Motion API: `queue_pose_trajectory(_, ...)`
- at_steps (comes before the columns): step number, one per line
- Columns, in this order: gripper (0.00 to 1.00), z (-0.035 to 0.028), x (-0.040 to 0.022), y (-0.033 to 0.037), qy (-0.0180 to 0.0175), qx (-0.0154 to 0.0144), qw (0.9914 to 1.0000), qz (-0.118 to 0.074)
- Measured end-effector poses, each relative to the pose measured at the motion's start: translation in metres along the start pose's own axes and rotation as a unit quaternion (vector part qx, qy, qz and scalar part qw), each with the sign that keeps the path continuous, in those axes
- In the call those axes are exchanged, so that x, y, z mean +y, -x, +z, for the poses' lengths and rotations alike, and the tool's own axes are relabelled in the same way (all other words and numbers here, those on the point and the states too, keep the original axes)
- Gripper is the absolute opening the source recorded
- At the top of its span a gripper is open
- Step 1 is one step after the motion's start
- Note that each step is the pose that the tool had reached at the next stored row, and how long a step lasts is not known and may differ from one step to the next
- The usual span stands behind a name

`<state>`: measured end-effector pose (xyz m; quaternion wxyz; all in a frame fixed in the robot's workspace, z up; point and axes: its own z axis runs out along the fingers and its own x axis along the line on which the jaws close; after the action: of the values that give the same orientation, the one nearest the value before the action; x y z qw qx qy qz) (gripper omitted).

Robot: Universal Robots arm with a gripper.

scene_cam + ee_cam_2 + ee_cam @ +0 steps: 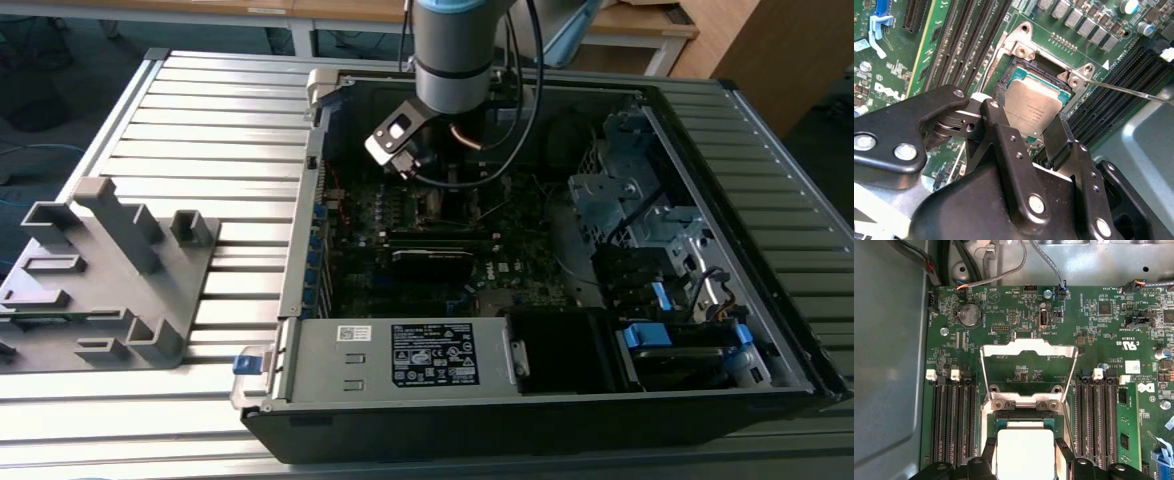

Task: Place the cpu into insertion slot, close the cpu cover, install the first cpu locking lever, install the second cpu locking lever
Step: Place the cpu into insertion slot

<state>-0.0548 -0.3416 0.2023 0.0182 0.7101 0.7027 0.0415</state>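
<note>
The gripper (1024,122) is closed on the cpu (1031,105), with one black finger (996,117) against each of two opposite edges and the grey metal top facing up. The chip sits right over the insertion slot (1041,69), inside its silver rim (whether it is fully seated I cannot tell).

In the first wrist view the cpu cover (1028,346) is swung open just beside the slot. The green motherboard (1094,330) shows through its window, and the cover is clear of the chip. A thin locking lever (1126,90) sticks out from a silver corner of the slot and runs across the black memory slots (954,415), which flank the slot on both sides. A coin cell (969,315) lies beyond the cover.

In the exterior view the arm (454,50) reaches down into the far half of an open computer case (534,425), which lies on a slatted metal table (200,120). The power supply (400,355) lies along the case's near side. A grey plastic fixture (107,270) stands on the table at the exterior view's left.
</note>
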Motion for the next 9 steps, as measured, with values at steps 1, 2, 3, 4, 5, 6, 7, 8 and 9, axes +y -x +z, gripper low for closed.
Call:
queue_pose_trajectory(1, 0.54, 0.0006, -0.0001, 0.0000, 0.0000, 0.0000, 1.00000, 0.000)
queue_pose_trajectory(2, 0.54, 0.0014, -0.0002, 0.0001, 0.0000, -0.0001, 1.00000, 0.000)
queue_pose_trajectory(3, 0.54, 0.0023, -0.0003, 0.0001, 0.0000, 0.0000, 1.00000, 0.000)
queue_pose_trajectory(4, 0.54, 0.0029, -0.0003, 0.0001, 0.0000, 0.0000, 1.00000, 0.000)
queue_pose_trajectory(5, 0.54, 0.0034, -0.0004, 0.0001, 0.0000, -0.0001, 1.00000, 0.001)
queue_pose_trajectory(6, 0.54, 0.0038, -0.0004, 0.0002, 0.0000, -0.0001, 1.00000, 0.001)
queue_pose_trajectory(7, 0.54, 0.0043, -0.0005, 0.0002, -0.0001, -0.0002, 1.00000, 0.001)
queue_pose_trajectory(8, 0.54, 0.0046, -0.0006, 0.0002, 0.0000, -0.0002, 1.00000, 0.001)
queue_pose_trajectory(9, 0.54, 0.0049, -0.0006, 0.0002, 0.0000, -0.0001, 1.00000, 0.001)
